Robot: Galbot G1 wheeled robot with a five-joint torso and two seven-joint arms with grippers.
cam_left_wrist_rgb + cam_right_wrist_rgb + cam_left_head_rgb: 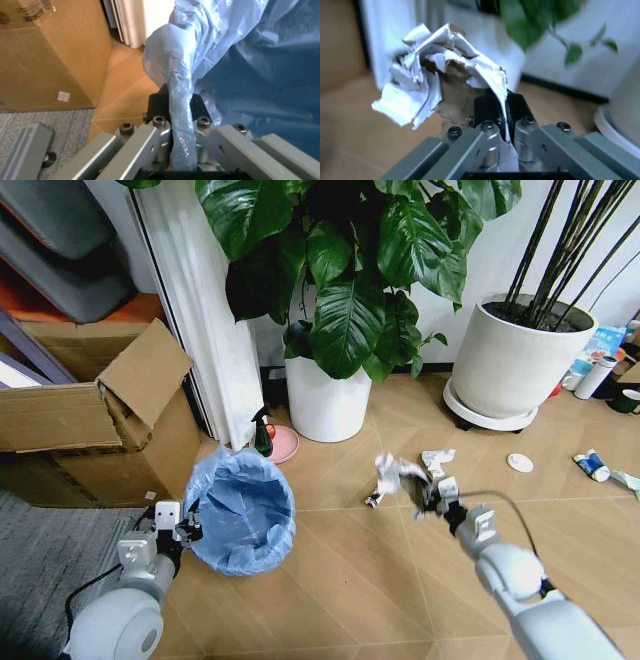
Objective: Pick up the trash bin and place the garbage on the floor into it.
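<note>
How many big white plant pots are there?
2. One white pot stands in the middle by the wall, under the leafy plant. The other white pot sits farther right on a round base. Leaves could be hiding more behind.

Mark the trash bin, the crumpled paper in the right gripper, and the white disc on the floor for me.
trash bin (243,505): head view, on the blue liner inside the opening.
crumpled paper (435,80): right wrist view, on the middle of the wad above the right gripper (499,112).
white disc (520,463): head view, on its flat top.
</note>
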